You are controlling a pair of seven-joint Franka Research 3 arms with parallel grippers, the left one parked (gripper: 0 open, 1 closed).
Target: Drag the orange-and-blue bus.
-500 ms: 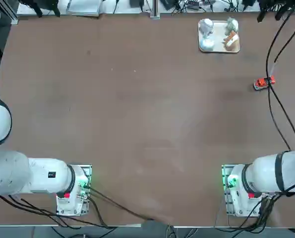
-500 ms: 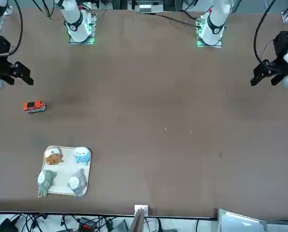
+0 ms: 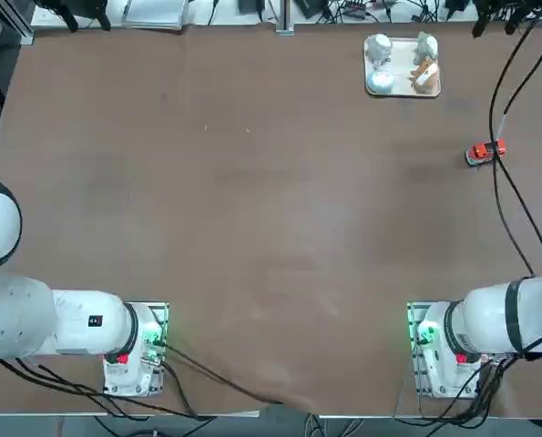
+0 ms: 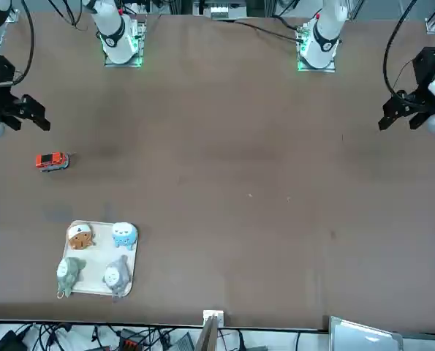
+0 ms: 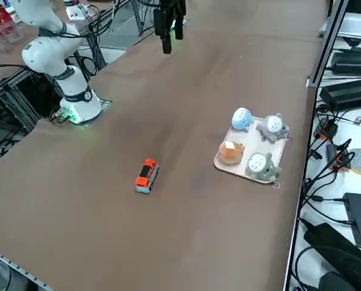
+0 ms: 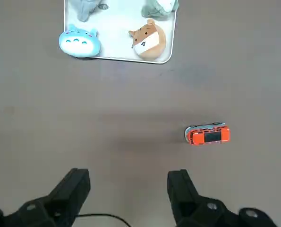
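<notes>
The orange-and-blue bus [image 3: 485, 152] [image 4: 52, 161] [image 5: 147, 176] is a tiny red-orange toy with pale lower trim. It stands alone on the brown table, near the edge on the right arm's side. In the wrist view the bus [image 6: 207, 134] lies beyond the fingertips and off to one side of them. My right gripper [image 4: 28, 117] [image 6: 128, 182] hangs open well above the table, between its base and the bus. Nothing is between its fingers and it touches nothing.
A white tray [image 3: 401, 66] [image 4: 96, 257] [image 5: 242, 162] [image 6: 116, 28] holding several small plush figurines sits beyond the bus, toward the far edge. A black cable [image 3: 503, 196] hangs over the table near the bus. The right arm's base [image 3: 434, 341] is at the near edge.
</notes>
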